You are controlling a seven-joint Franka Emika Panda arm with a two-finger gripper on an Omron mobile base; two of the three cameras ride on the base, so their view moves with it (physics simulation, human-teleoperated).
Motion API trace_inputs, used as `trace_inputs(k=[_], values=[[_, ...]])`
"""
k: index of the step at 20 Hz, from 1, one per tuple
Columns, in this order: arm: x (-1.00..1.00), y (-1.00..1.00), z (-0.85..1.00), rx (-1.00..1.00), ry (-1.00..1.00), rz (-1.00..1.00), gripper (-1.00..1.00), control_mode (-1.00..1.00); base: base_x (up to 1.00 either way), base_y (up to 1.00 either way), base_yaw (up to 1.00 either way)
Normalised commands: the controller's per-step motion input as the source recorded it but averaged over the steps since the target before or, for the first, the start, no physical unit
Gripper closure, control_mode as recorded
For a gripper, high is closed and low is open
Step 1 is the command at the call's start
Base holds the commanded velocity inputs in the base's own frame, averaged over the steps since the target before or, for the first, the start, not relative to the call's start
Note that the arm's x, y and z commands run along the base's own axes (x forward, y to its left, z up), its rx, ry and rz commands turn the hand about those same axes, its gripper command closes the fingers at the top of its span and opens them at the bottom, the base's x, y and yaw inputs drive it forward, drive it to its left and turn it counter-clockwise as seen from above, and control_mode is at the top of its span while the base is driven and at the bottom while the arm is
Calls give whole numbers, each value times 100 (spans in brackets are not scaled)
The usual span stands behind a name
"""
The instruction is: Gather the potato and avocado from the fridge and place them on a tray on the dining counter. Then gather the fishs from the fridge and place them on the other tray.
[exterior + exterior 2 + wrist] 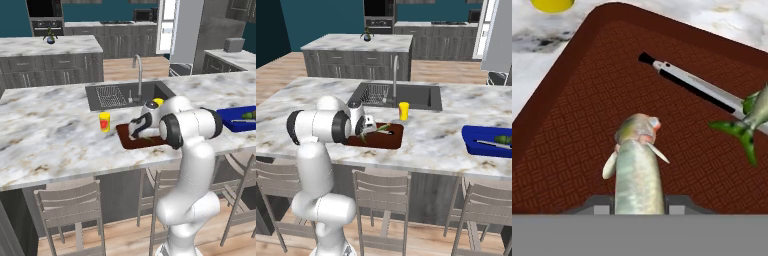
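two-finger gripper [639,206] clamps a slender grey-green fish [638,167] over the dark reddish-brown rectangular tray [572,125]; long axis runs along the hand, head pointing away. bare tray floor to its left. second fish's green tail [746,127] lies at right, apart.

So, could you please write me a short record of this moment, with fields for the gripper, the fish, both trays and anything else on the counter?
gripper: two-finger gripper shut on a slender grey-green fish, held over the brown tray
second fish: tail lies on the same tray, beside a thin black-and-white utensil
brown tray: shallow dark reddish-brown rectangular tray, near the inset sink
blue tray: bright blue tray, holding something green
counter: grey-white marbled dining counter, with a small yellow cup
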Motion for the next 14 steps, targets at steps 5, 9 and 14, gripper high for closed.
trace_inputs(k=[5, 9, 14], values=[[44, 4, -42, 0, 0, 2, 100, -100, 0, 0, 0], [39, 1, -33, 0, 0, 3, 100, -100, 0, 0, 0], [11, 5, 2, 0, -11, 5, -100, -100, 0, 0, 0]])
